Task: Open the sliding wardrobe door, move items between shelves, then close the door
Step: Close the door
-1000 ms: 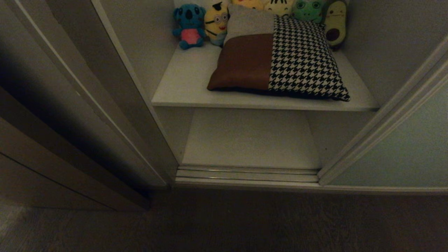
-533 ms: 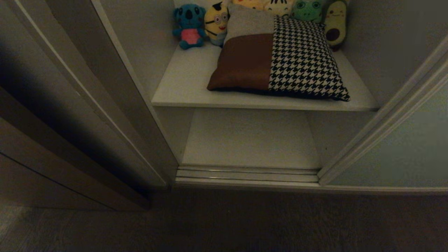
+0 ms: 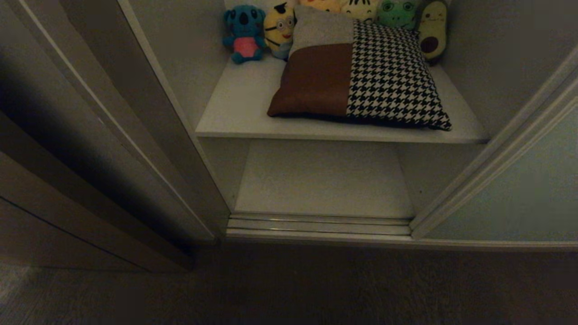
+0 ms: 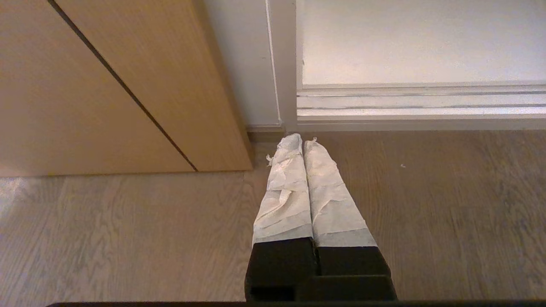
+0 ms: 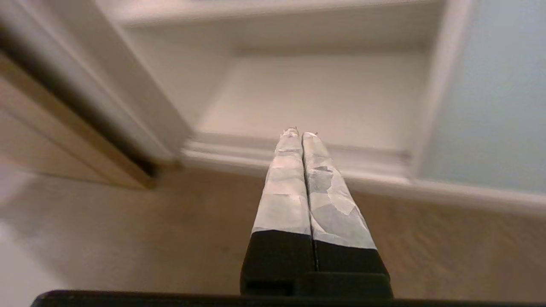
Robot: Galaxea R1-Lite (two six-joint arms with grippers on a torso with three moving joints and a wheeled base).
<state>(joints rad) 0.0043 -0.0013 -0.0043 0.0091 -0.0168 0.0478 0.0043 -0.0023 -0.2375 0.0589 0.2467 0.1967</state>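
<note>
The sliding wardrobe door point(image 3: 519, 189), a pale grey-green panel, stands slid to the right, so the wardrobe is open. One item, a patchwork cushion point(image 3: 361, 74) of brown, grey and houndstooth, lies on the upper shelf point(image 3: 239, 104). The lower shelf point(image 3: 323, 180) is bare. Neither arm shows in the head view. My left gripper point(image 4: 302, 138) is shut and empty above the wooden floor, near the wardrobe's left corner. My right gripper point(image 5: 300, 133), also shut and empty, points at the lower shelf point(image 5: 324, 98) from in front of the door track.
A row of plush toys point(image 3: 246, 34) lines the back of the upper shelf. A brown wooden side panel point(image 3: 67, 216) stands at the left. The metal door track point(image 3: 318, 224) runs along the wardrobe's front edge. Wooden floor point(image 3: 289, 289) lies before it.
</note>
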